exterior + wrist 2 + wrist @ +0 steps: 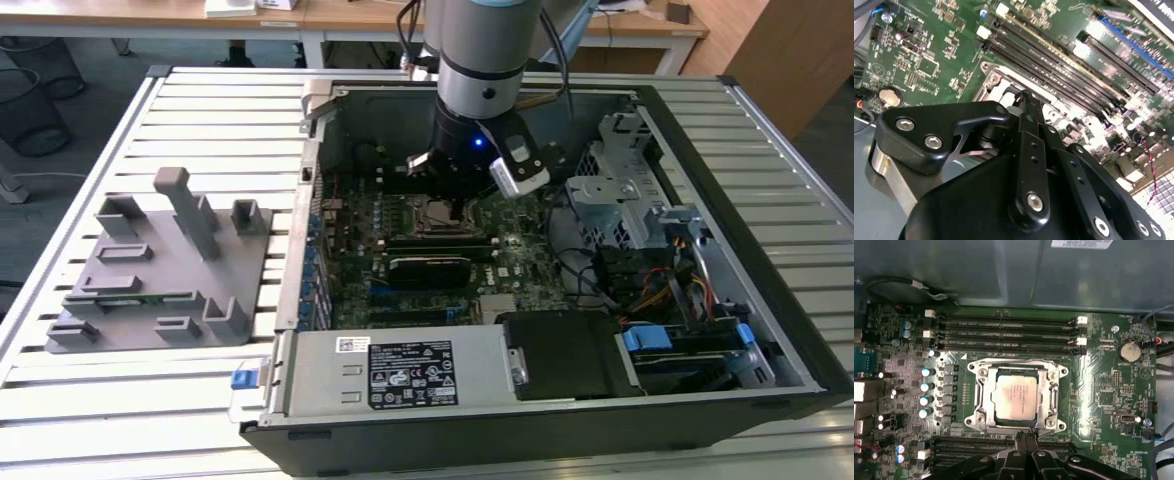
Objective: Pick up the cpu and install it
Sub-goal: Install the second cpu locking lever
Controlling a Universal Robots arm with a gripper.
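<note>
You see 1 cpu [1014, 395] lying flat and square inside the socket frame [985, 385] on the motherboard [1114, 390], lid up, which reads as already seated rather than merely resting there. In the first wrist view the gripper [1026, 436] sits at 6 o'clock from the chip, just off the frame's edge, its 2 fingertips pressed together on nothing. In the exterior view the arm reaches straight down into the open computer case [747, 300], likely so the tool stays square to the board. At 9 o'clock from the case stands 1 grey fixture [160, 270].
</note>
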